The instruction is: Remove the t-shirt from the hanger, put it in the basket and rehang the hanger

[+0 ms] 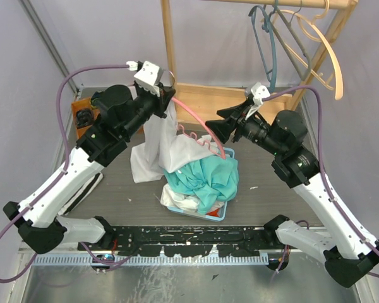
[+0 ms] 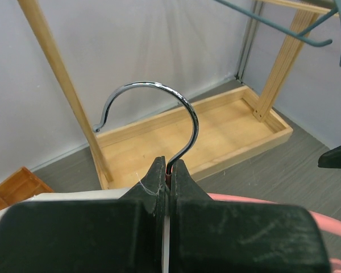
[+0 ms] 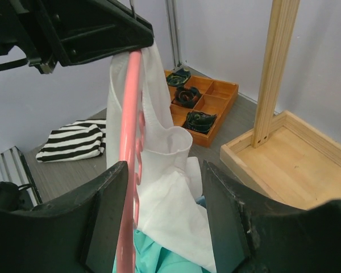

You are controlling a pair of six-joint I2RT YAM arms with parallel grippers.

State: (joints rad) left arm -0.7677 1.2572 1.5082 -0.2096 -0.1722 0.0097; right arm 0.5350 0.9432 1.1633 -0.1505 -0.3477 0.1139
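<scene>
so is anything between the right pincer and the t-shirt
Nothing separate does. The right pincer is open, and the white t-shirt hangs straight ahead in its gap. Only the pink hanger runs down in front of the cloth at one side of that gap, so closing there would probably catch the hanger too.

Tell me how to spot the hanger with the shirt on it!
Start at the tall wooden clothes rack at the back. In front of it the left gripper pinches the silver hook of a pink plastic hanger. It alone carries a white t-shirt; the teal, grey and peach hangers hang bare on the rack's bar.
</scene>
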